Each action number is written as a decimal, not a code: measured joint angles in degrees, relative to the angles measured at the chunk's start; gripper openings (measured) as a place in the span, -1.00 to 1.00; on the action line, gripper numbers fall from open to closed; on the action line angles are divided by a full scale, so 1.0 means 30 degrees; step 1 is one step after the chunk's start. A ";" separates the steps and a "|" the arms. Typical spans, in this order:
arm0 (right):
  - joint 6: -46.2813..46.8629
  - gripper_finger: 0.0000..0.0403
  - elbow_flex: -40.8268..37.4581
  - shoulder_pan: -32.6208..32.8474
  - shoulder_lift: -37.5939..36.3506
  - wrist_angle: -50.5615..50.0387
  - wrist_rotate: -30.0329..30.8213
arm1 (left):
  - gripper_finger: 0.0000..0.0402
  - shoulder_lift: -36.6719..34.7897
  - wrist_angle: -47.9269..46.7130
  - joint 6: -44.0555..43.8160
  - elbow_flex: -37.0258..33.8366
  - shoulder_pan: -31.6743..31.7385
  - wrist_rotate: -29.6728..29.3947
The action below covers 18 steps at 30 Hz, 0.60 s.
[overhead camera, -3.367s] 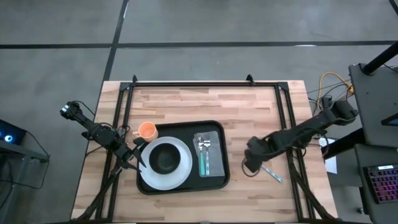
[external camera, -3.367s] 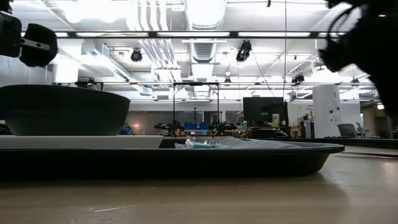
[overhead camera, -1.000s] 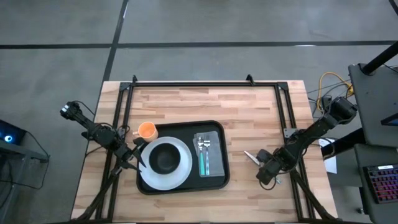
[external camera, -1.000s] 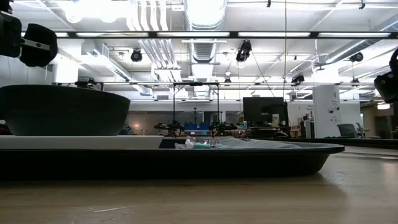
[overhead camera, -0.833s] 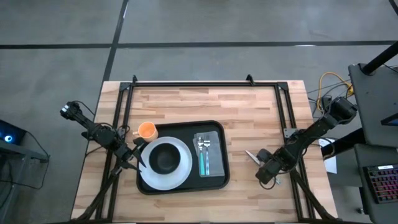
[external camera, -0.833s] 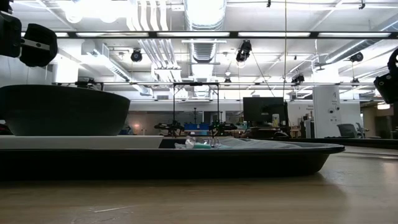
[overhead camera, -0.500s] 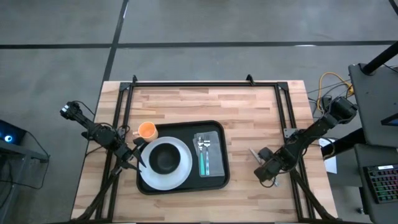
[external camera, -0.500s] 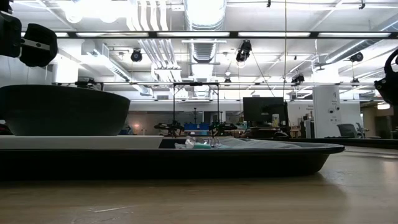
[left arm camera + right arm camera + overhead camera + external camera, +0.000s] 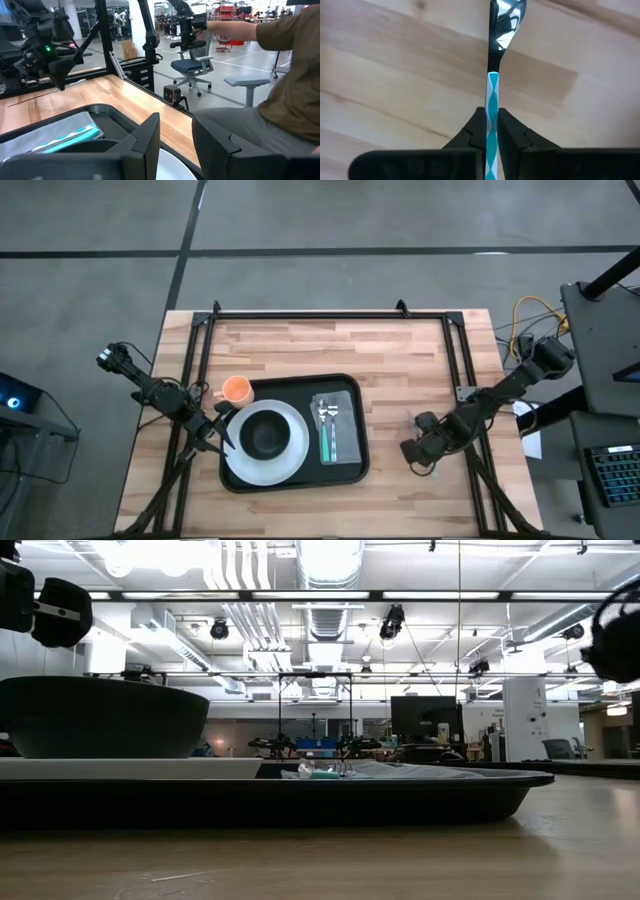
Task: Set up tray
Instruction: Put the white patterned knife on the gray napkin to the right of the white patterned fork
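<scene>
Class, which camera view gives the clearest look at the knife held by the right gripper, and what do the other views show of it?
The right wrist view: the knife fills the frame, its teal handle clamped in the right gripper above the table. The high and left wrist views show only a sliver; the low view shows none.

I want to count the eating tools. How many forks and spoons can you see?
2 for sure: a fork and a spoon lie on the napkin in the tray, and a knife is pinched in the right gripper.
</scene>
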 joint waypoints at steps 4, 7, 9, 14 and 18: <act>0.0183 -0.93 0.0943 -0.0932 0.0602 -0.0106 0.0059 | -0.52 0.0007 0.0001 0.0000 0.0000 -0.0001 0.0007; 0.0146 -0.94 0.1781 -0.1613 0.1448 -0.0117 0.0059 | -0.52 0.0005 0.0002 0.0000 0.0002 0.0001 0.0000; 0.0025 -0.94 0.2441 -0.2039 0.2159 -0.0140 0.0059 | -0.52 0.0000 0.0002 0.0000 0.0006 -0.0001 0.0007; -0.0247 -0.94 0.4973 -0.2857 0.4097 -0.1290 0.0059 | -0.52 0.0000 0.0004 0.0000 0.0003 -0.0001 0.0004; -0.0448 -0.94 0.7224 -0.3383 0.5576 -0.2033 0.0059 | -0.52 0.0000 0.0007 0.0000 0.0007 0.0004 0.0006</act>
